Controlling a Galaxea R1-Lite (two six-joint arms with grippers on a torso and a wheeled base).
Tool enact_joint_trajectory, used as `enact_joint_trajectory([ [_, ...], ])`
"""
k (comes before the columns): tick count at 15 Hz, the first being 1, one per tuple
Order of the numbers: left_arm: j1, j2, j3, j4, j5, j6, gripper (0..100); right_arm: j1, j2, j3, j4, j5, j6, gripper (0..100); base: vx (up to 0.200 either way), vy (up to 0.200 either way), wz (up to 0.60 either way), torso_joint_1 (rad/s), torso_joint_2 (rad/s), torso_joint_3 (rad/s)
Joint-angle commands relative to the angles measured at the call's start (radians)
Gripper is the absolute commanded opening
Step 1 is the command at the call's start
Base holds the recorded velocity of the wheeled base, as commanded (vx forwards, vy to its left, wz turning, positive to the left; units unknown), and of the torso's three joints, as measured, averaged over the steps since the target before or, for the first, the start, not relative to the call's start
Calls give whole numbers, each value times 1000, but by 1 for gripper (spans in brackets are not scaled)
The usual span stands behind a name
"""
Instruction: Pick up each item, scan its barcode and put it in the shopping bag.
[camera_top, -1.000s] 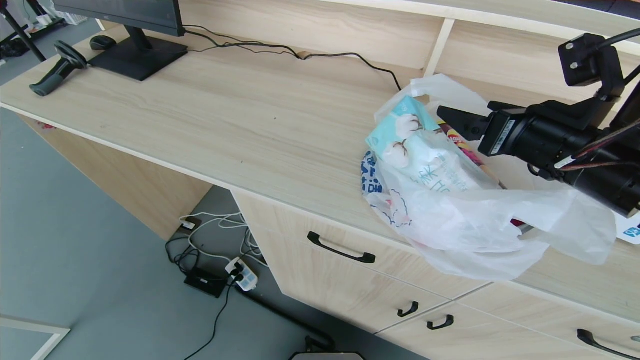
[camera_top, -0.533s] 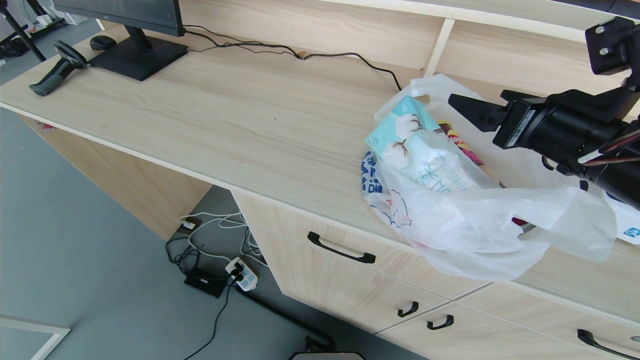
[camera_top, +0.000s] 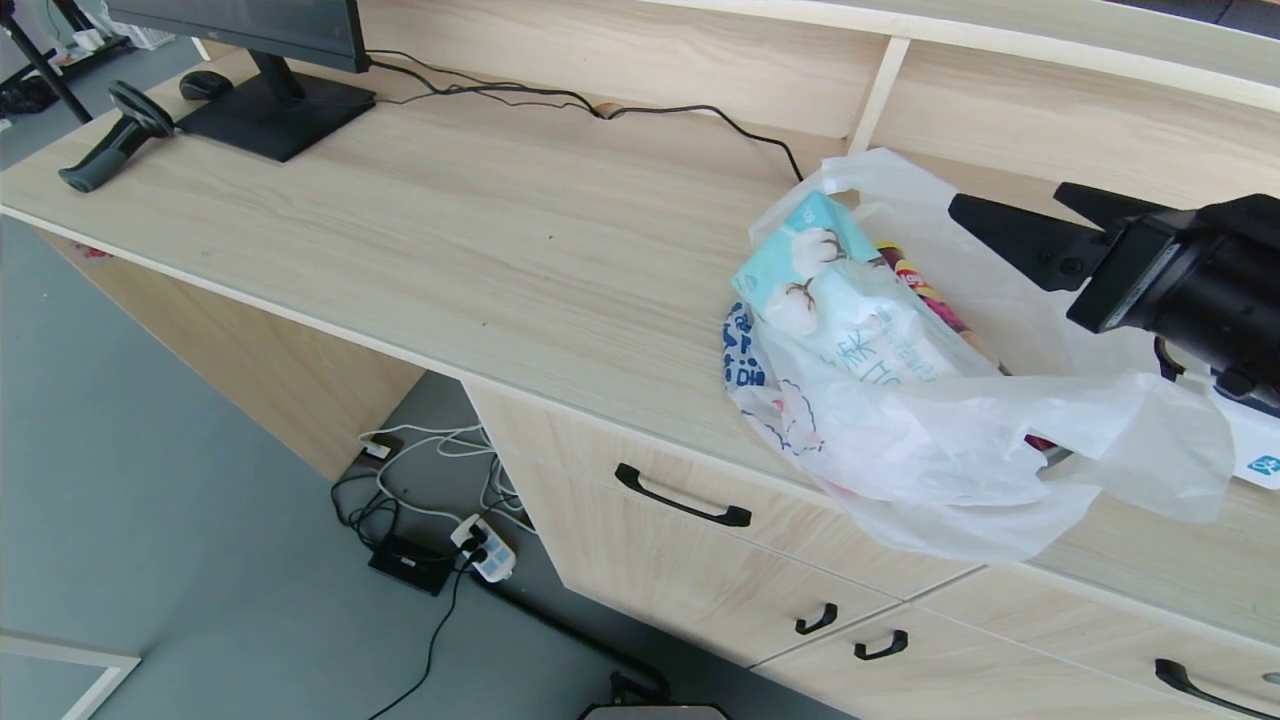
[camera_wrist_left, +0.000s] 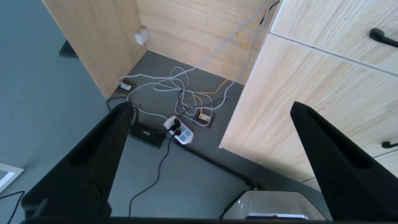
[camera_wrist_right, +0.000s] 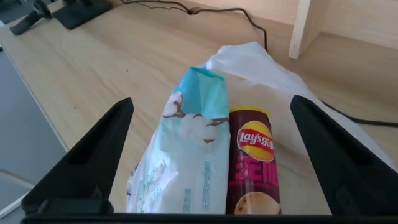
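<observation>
Floor: A white power strip (camera_top: 487, 556) and a tangle of cables lie on the grey floor at lower centre of the head view, in the gap beside the cabinet.
Left gripper: The left gripper (camera_wrist_left: 211, 106) points forward and slightly down toward that patch of floor, its two black fingers spread wide and empty.
Drawers: Pale wood drawer fronts run along the lower right, the nearest with a long black handle (camera_top: 682, 497).
Shopping bag: The translucent white shopping bag (camera_top: 1000, 450) slumps on the counter at right of centre, part of it hanging past the front edge over the drawers.
Tissue pack: A light blue tissue pack (camera_top: 830, 300) printed with cotton bolls lies inside the bag, on its left in the frame.
Chip can: A dark red chip can (camera_top: 925, 290) lies inside the bag just beside the pack, on its right and touching it.
Right gripper: The right gripper (camera_top: 1005, 195) hangs at the right edge above the bag, fingers apart, gripping nothing, tips toward frame left.
Counter: The light wood counter (camera_top: 450, 230) stretches to the upper left, a black cable (camera_top: 650, 108) trailing along its back.
Scanner: The dark barcode scanner (camera_top: 115, 140) lies at the far upper left corner of the counter.
Monitor: A monitor stand (camera_top: 280, 115) sits just right of the scanner, with a black mouse (camera_top: 205, 85) between them, farther back.
</observation>
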Motion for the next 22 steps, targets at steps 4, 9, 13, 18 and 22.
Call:
enact_joint_trajectory([
  [4,0,2,0,1,0,1,100,23,-313,259,6,33,25,100,0,0,0,0,0,0],
  [9,0,2,0,1,0,1,100,29,-451,439,6,36,-17,100,0,0,0,0,0,0],
  [13,0,2,0,1,0,-1,100,89,-686,749,27,92,-46,100,0,0,0,0,0,0],
  [18,0,2,0,-1,0,2,100,107,-897,752,443,157,-67,100,0,0,0,0,0,0],
  [22,0,2,0,-1,0,22,100,109,-1141,738,773,179,-63,100,0,0,0,0,0,0],
])
